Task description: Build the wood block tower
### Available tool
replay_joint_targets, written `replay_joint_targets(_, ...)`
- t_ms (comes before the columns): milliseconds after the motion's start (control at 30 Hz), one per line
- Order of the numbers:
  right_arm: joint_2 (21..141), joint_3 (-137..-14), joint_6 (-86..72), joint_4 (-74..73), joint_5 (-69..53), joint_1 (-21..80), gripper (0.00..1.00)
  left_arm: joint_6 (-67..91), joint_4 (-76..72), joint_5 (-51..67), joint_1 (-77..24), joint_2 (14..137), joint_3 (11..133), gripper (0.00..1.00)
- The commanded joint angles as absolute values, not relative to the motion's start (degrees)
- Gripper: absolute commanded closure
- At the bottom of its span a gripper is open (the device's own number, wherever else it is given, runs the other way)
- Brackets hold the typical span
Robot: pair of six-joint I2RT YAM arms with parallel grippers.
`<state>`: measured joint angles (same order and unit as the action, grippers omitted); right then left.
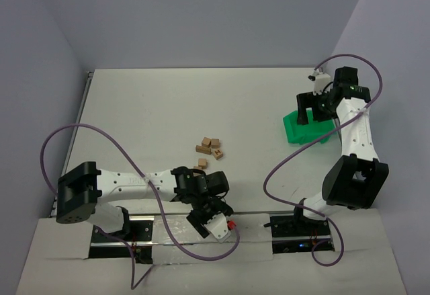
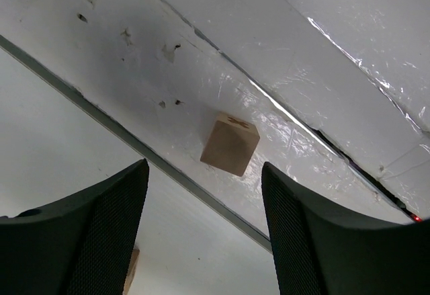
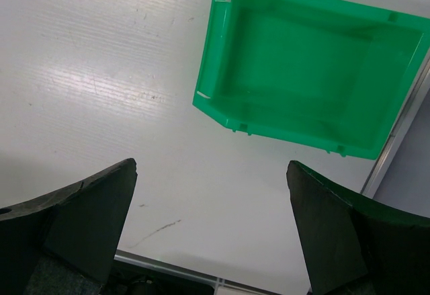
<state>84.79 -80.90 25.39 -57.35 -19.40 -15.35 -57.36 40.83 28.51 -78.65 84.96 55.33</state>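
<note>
**Item 1, small light-brown wooden cubes.** A loose scatter lying flat near the middle of the white table. Some touch and some sit just beside each other. I can make out none stacked, so I judge the tower not yet begun.

**Item 2, stray cube.** One more of the same, with a dark mark on its upper face. It lies alone on the crinkled white plastic-covered strip past the table's near edge, at 6 o'clock from the scatter. I cannot pick it out in the top view.

**Item 3, left gripper.** It is pointed down over that near edge, also at 6 o'clock from the scatter. The jaws are well apart with the stray cube framed in the gap beyond them. Neither finger touches it and nothing is held. I read the pose as lining up to fetch this cube, since it is of no use to the build where it lies.

**Item 4, right gripper.** It hangs at 2 o'clock from the scatter, well apart from it, above the bright green plastic bin. The jaws are spread wide and hold nothing. No cube shows in the bin. I take this arm as parked clear of the left arm's work.
</note>
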Motion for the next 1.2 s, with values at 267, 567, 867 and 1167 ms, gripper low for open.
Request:
replay_joint_targets(267, 82.7, -79.6, 26.6, -57.1, -19.5, -15.0, 0.0, -60.6, 39.4, 26.2, -84.2, 88.2, 55.4, 0.29)
replay_joint_targets(567, 83.0, -80.1, 26.5, -57.2, -19.9, -15.0, 0.0, -61.2, 37.8, 24.8, -85.0, 89.4, 52.9, 0.38)
replay_joint_targets(867, 82.6, -81.5, 26.5, -57.9, -19.6, -15.0, 0.0, -60.5, 35.2, 22.7, -84.9, 89.0, 50.2, 0.63)
replay_joint_targets(1167, 81.7, -83.2, 26.6, -58.3, -18.8, -14.8, 0.0, -54.3, 34.7, 23.5, -80.3, 84.8, 51.0, 0.81)
